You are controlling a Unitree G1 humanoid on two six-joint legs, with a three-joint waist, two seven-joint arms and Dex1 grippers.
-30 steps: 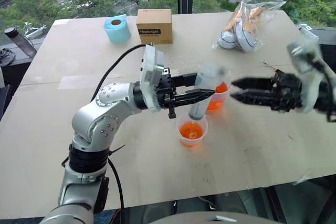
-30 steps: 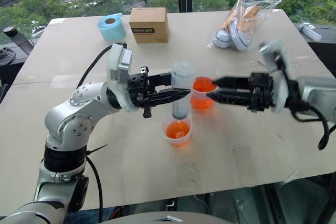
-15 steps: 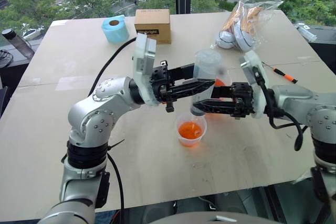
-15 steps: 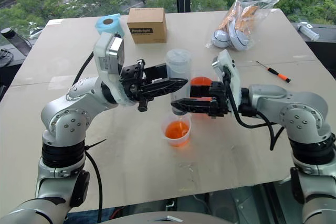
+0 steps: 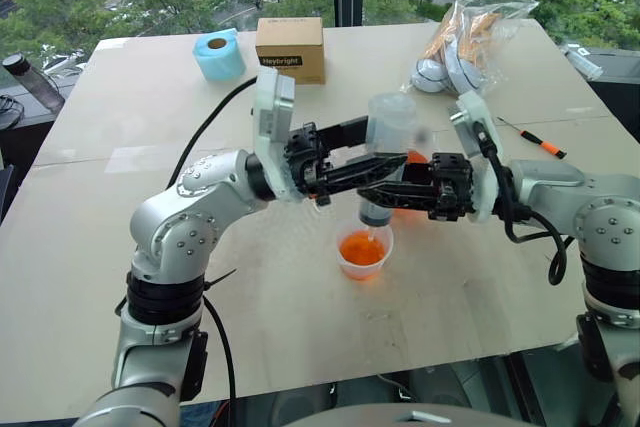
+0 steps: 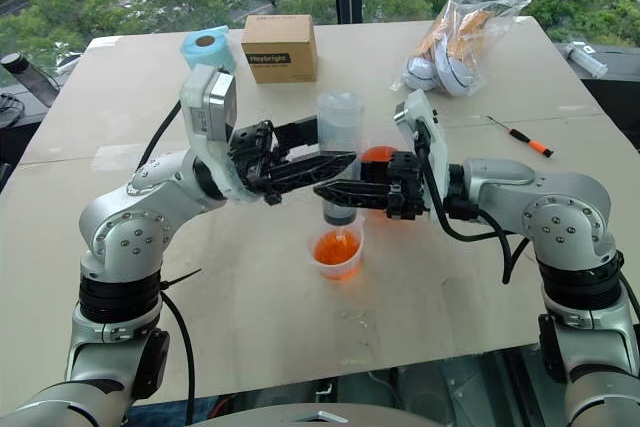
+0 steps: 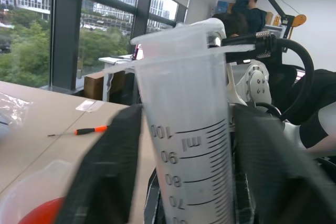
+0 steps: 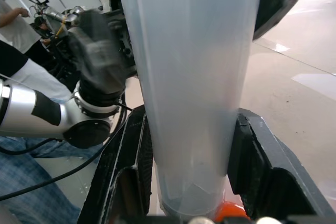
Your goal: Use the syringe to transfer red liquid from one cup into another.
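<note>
The table (image 5: 120, 247) carries everything, and I work over its middle so that any drip lands on or near the cups. Both my arms reach in from opposite sides and meet at the syringe (image 5: 392, 122), which stands upright in the air between them.

My left end effector (image 5: 385, 145) has the upper barrel between its two sides, close by the graduation marks. I cannot tell whether it is clamping the barrel or only flanking it. My right end effector (image 5: 370, 189) comes in level and lower down, and in its wrist view both black pads sit snug against the clear barrel, so I judge that it has hold of the syringe. Two holds at different heights would keep the long tube from tipping.

The barrel looks clear, with the dark seal low near the tip, so I judge it carries little or nothing.

The larger cup (image 6: 380, 162) stands just behind the syringe, partly hidden by my right arm. The smaller cup (image 5: 385, 247) sits nearer me, directly under the tip but apart from it, placed to catch what comes out. Red liquid (image 5: 362, 247) shows in both cups.

The small orange-handled screwdriver (image 5: 545, 140) lies well off to my right, out of the way
</note>
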